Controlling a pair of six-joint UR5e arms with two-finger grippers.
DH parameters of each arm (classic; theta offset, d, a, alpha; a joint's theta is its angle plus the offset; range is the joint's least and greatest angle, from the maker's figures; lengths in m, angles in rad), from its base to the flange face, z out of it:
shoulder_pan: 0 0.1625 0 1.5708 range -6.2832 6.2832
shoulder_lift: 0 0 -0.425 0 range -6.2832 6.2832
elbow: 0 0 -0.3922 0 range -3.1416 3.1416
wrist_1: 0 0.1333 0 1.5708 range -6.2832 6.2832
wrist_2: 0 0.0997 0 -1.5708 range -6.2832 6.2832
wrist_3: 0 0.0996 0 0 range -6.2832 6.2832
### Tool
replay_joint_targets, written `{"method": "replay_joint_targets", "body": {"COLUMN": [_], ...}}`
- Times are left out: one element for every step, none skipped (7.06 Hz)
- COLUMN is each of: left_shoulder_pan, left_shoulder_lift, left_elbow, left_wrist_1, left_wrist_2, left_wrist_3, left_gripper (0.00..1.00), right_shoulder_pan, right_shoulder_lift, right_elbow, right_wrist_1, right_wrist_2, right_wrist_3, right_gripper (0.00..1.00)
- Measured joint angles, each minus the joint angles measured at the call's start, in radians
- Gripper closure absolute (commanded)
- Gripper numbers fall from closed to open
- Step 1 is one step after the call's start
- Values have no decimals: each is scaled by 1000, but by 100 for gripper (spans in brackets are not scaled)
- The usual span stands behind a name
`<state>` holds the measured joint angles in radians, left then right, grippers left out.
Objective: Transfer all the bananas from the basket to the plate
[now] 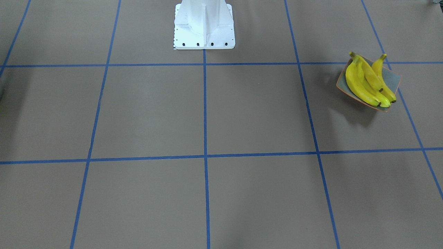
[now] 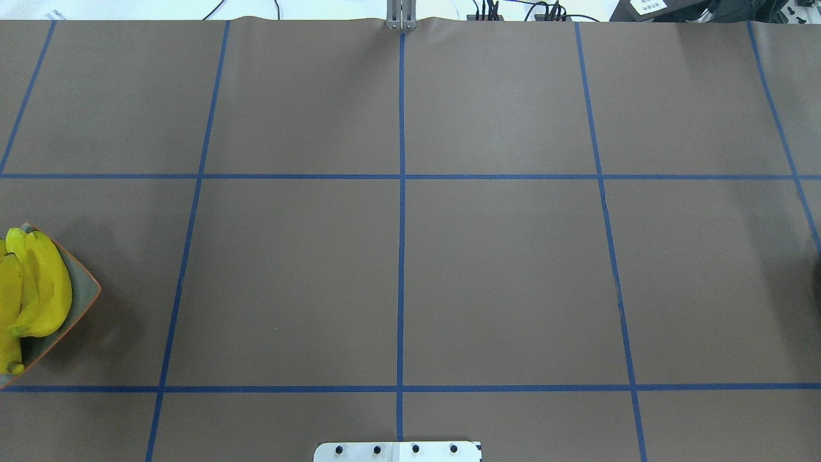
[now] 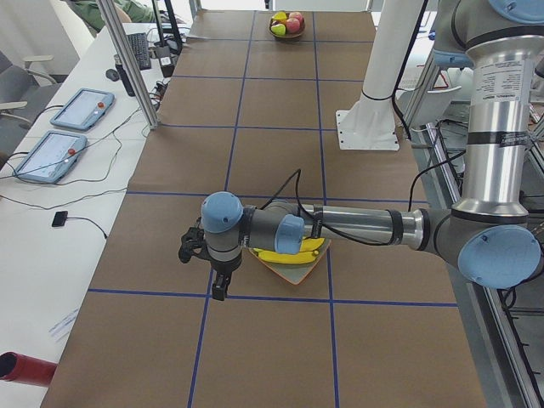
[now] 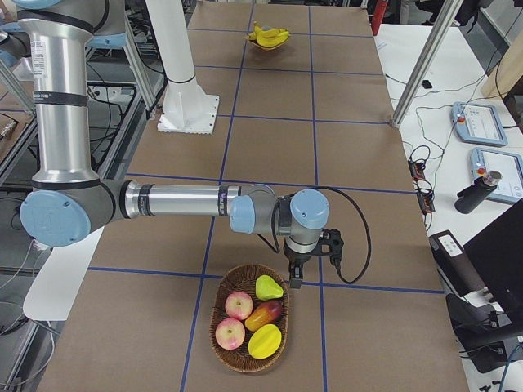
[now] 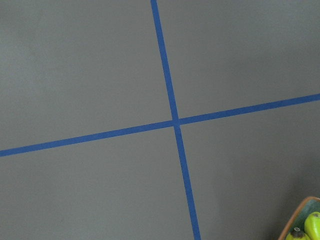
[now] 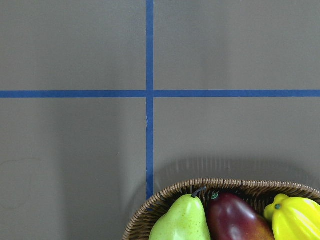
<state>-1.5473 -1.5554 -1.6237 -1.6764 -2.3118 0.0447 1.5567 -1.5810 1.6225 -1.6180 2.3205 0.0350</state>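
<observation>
Brown blue-taped bench [image 1: 242, 114] carries three glossy yellow bananas [image 1: 368, 81] lengthwise in the squarish grey orange-rimmed plate [image 1: 394, 79], just beside the left fingers [image 3: 219, 287], whose spread cannot be told.

A brown tabletop [image 5: 90, 65] is crossed by two blue tape lines [image 5: 175, 122]. Below and right of their crossing, a corner of the orange-rimmed plate [image 5: 295, 216] is seen, with ends of the bananas [image 5: 314, 224] inside.
</observation>
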Motion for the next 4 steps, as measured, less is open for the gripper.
{"method": "replay_joint_targets", "body": {"left_shoulder_pan": [0,0,0,0], "left_shoulder_lift": [0,0,0,0], "left_elbow": [3,4,5,5], "left_wrist_1": [0,0,0,0], "left_wrist_2": [1,1,2,2], "left_wrist_3": [-1,-1,-2,-2], "left_gripper": [0,0,0,1], "right_shoulder_pan": [0,0,0,0], "right_shoulder_lift": [1,1,1,1], "right_elbow": [12,17,19,20], "right_wrist_1": [-17,-29,-34,-35], "right_wrist_2": [3,6,8,9], "right_wrist_3": [11,15,16,17], "right_gripper": [1,1,1,1]}}
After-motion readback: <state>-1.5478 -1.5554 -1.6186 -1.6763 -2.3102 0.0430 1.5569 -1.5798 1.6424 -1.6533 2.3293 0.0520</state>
